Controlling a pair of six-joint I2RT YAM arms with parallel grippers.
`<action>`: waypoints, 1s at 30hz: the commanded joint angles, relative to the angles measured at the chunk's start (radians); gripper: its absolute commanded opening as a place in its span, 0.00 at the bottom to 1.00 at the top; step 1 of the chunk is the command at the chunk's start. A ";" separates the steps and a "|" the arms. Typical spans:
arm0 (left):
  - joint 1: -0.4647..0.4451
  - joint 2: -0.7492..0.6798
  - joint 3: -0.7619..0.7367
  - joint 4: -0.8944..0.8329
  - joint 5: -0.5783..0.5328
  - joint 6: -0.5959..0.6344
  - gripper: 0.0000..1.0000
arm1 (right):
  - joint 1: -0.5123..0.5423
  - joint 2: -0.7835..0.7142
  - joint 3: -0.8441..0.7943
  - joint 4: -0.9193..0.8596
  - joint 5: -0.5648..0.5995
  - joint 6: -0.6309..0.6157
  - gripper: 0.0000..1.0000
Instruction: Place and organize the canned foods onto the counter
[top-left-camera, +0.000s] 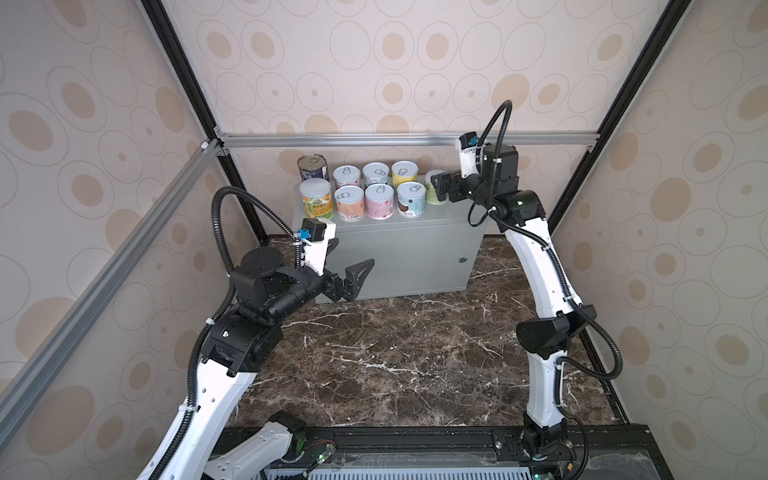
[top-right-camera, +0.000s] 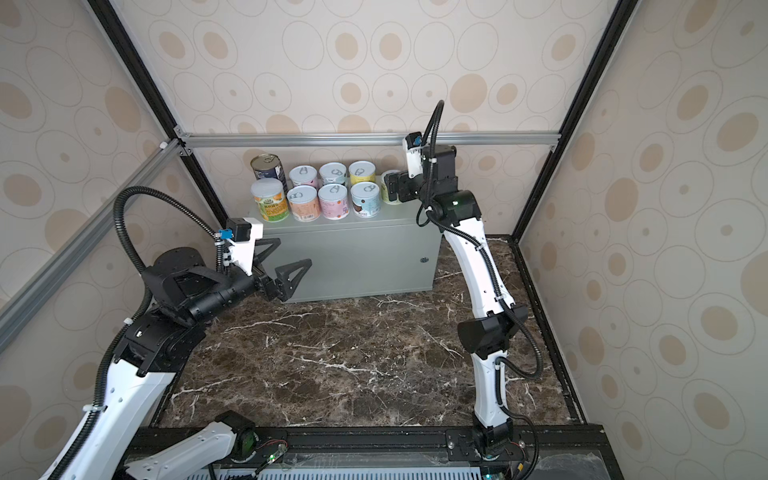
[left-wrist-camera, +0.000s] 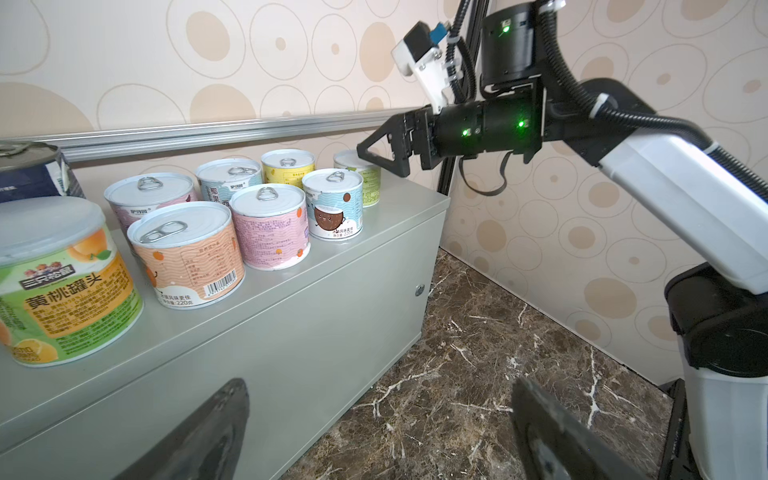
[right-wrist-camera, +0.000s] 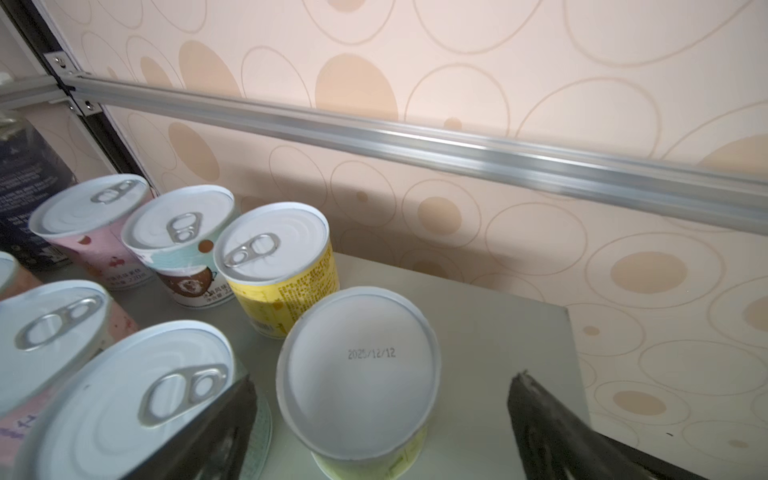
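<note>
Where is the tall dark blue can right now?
In both top views the tall dark-blue can stands at the back left corner of the grey counter, right behind the orange-and-green can and beside a pink can.

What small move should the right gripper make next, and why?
Probably draw the right gripper straight back: its jaws stand open, clear of the green-labelled can, which already stands on the counter.
</note>
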 joint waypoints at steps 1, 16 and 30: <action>-0.001 -0.003 0.032 0.018 0.017 0.010 0.98 | 0.001 -0.084 0.005 0.030 0.024 -0.037 0.98; -0.003 -0.047 -0.045 -0.031 -0.318 -0.038 0.98 | 0.003 -0.648 -0.615 0.034 0.244 0.055 1.00; -0.001 -0.170 -0.241 -0.136 -0.950 -0.214 0.98 | 0.001 -1.080 -1.444 0.038 0.684 0.221 1.00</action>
